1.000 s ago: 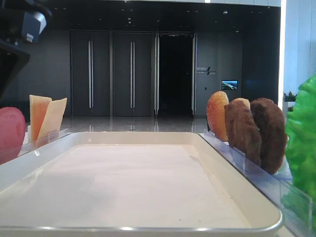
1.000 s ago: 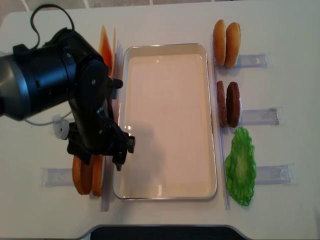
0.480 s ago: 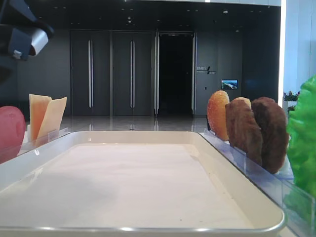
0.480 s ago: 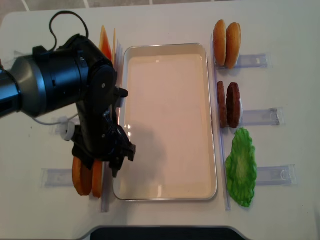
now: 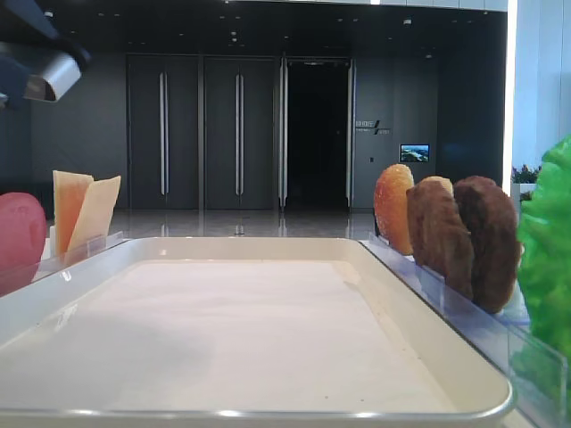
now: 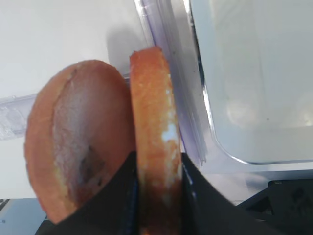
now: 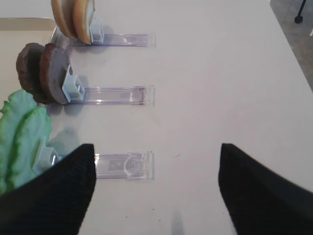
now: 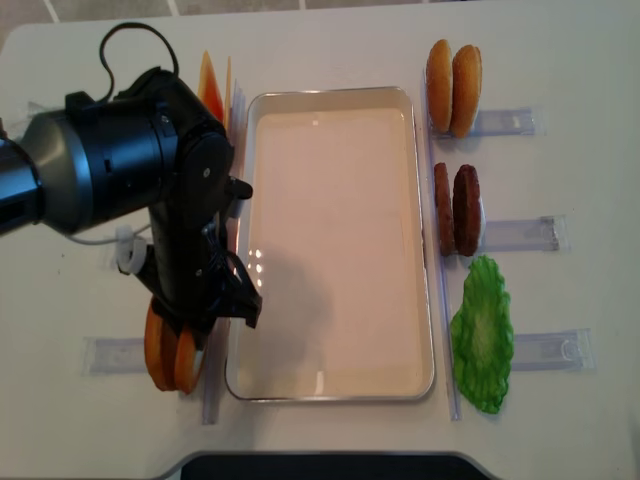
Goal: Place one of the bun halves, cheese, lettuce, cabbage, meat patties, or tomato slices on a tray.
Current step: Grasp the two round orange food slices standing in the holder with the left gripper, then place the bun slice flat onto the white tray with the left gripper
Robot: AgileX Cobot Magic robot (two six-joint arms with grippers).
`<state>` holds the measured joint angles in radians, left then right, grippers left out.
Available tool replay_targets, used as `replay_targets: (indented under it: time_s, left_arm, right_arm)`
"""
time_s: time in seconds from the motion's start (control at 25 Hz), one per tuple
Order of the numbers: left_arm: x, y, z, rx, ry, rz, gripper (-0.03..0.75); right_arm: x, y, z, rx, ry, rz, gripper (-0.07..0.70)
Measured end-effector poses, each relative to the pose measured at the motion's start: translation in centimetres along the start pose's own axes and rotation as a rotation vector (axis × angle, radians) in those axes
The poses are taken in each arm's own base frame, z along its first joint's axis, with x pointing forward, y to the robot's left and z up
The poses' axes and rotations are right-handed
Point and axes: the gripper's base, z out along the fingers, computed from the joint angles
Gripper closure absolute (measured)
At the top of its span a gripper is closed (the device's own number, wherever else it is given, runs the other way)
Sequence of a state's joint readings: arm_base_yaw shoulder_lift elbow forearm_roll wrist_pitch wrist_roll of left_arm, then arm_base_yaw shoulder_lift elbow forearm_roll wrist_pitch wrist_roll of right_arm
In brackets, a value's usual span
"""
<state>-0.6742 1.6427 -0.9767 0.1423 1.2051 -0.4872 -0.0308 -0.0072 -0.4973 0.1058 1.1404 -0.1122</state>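
The left gripper (image 6: 157,215) was closed on a bun half (image 6: 154,142), with one dark finger on each flat side of it, low in the left wrist view. The bun stood on its edge, so its long axis ran up and down in that frame. A second bun half (image 6: 73,147) stood just beside it on the left, with its pale cut face turned toward the first one.

The tray (image 6: 254,156) lay directly to the right of the held bun, very near, with its rounded corner at the lower right of the frame. Between the bun and the tray rim stood only a strip of clear plastic rack (image 6: 181,88). It was probably the one thing in the way, so the bun likely had to go up first and then to the right.

In the overhead view the left arm (image 8: 130,200) covered the middle and upper left part of the frame, next to the tray's left rim. The meat patties (image 8: 456,208) and the lettuce (image 8: 482,334) stood along the right side of the tray, and the cheese (image 8: 212,84) at the upper left.

The right gripper (image 7: 156,191) hung with its fingers wide apart and empty over the bare table, beside the lettuce rack. The left arm was clearly the nearer one for this bun.
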Motion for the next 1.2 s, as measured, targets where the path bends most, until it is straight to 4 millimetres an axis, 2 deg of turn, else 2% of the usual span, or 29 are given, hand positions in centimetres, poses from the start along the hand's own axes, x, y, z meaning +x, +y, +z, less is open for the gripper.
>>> replay_targets:
  time_s: [0.32,0.92,1.2]
  left_arm:
    - [0.1,0.1,-0.3,0.004,-0.011,0.027,0.574]
    - [2.7,1.5,-4.7,0.121,-0.164,-0.014,0.575]
    - [3.5,2.8,-6.2,0.141,-0.259,-0.138,0.576]
  right_arm:
    - [0.0,0.0,0.0,0.0,0.0,0.0,0.104]
    - [0.0,0.0,0.0,0.0,0.0,0.0,0.104]
    - [0.0,0.0,0.0,0.0,0.0,0.0,0.104]
